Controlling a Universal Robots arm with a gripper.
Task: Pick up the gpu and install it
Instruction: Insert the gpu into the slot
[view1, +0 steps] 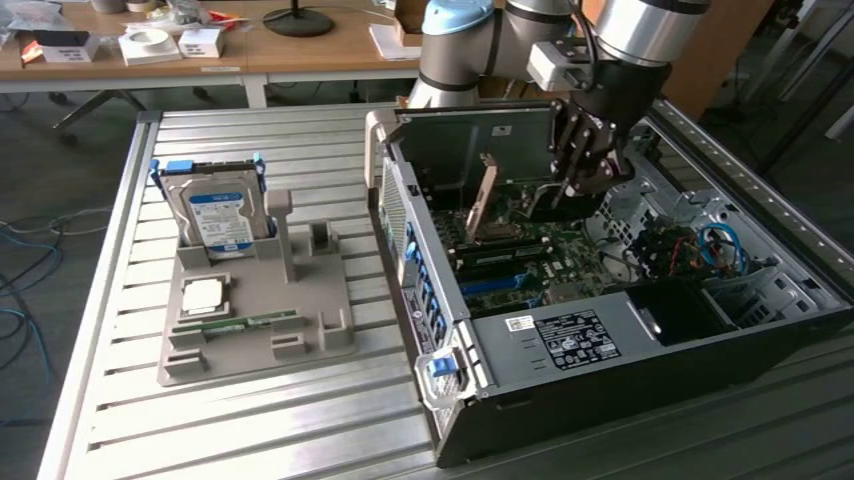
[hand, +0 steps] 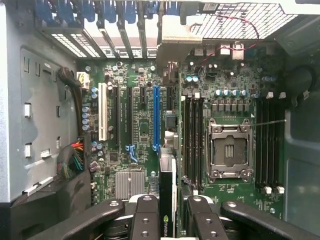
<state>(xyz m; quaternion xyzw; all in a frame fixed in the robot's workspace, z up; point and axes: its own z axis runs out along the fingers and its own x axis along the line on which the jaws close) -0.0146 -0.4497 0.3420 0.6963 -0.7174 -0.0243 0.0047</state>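
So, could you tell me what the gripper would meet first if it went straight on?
Probably the motherboard: the gripper points down into the case holding the gpu, whose edge would touch first, beside the blue slot; depth is unclear.

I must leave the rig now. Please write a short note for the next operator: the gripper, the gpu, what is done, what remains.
Gripper: shut on the gpu, which stands edge-on between the fingers.
Position: inside the open computer case, over the motherboard, near the blue slot.
Done: the gpu is picked up.
Left: the install; I cannot tell whether it sits in a slot yet.
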